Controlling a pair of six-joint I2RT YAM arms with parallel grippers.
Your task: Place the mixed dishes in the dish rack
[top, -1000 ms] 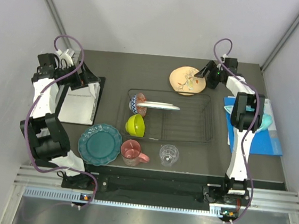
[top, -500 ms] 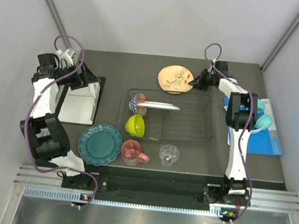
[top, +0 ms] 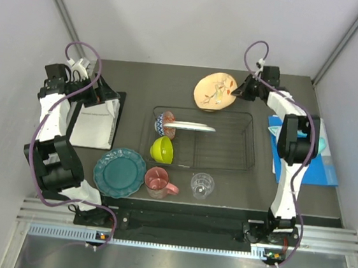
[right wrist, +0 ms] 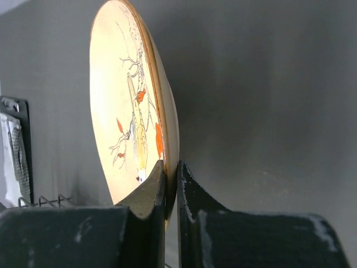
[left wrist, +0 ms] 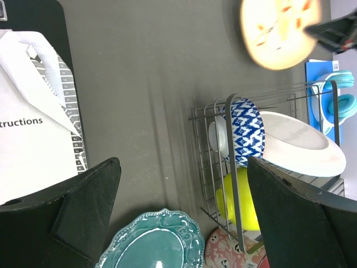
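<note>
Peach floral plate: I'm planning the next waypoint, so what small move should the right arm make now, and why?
Probably carry it nearward over the right half of the dark wire dish rack. The right gripper is shut on the rim of the peach floral plate, holding it on edge just beyond the rack, and the slots right of the round white plate look free.

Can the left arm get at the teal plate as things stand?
Probably yes: the left gripper is open and empty, and the teal plate lies uncovered, left of the dish rack.
</note>
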